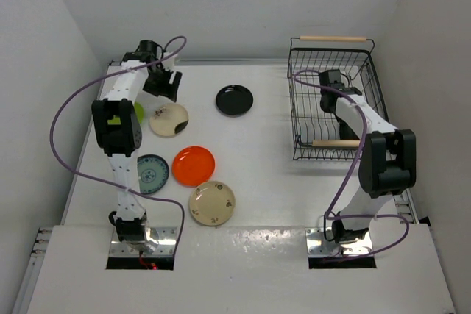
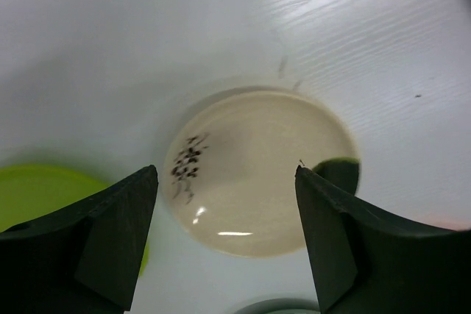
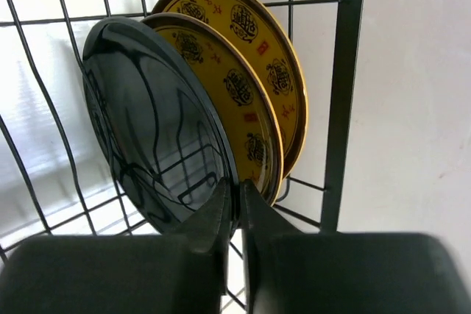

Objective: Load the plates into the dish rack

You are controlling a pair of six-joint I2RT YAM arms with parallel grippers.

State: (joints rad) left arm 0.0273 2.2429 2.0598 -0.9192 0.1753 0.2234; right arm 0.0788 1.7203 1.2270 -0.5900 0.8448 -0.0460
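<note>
My left gripper [image 2: 224, 172] hangs open above a cream plate [image 2: 257, 170] with a dark mark on its rim; in the top view this gripper [image 1: 166, 84] is just behind that cream plate [image 1: 168, 119]. A lime green plate [image 2: 40, 196] lies to its left. My right gripper [image 3: 237, 190] is inside the dish rack [image 1: 335, 101], shut on the rim of a glossy black plate [image 3: 151, 130] that stands on edge. Two gold-brown patterned plates [image 3: 246, 71] stand upright behind it. On the table lie another black plate [image 1: 234, 100], an orange-red plate [image 1: 193, 165], a teal plate [image 1: 152, 173] and a second cream plate [image 1: 212, 203].
The rack's wire wall [image 3: 344, 93] stands right of the gold plates, with the white side wall close behind. A wooden handle [image 1: 333, 38] runs along the rack's far end and another [image 1: 335, 143] along its near end. Purple cables loop off both arms.
</note>
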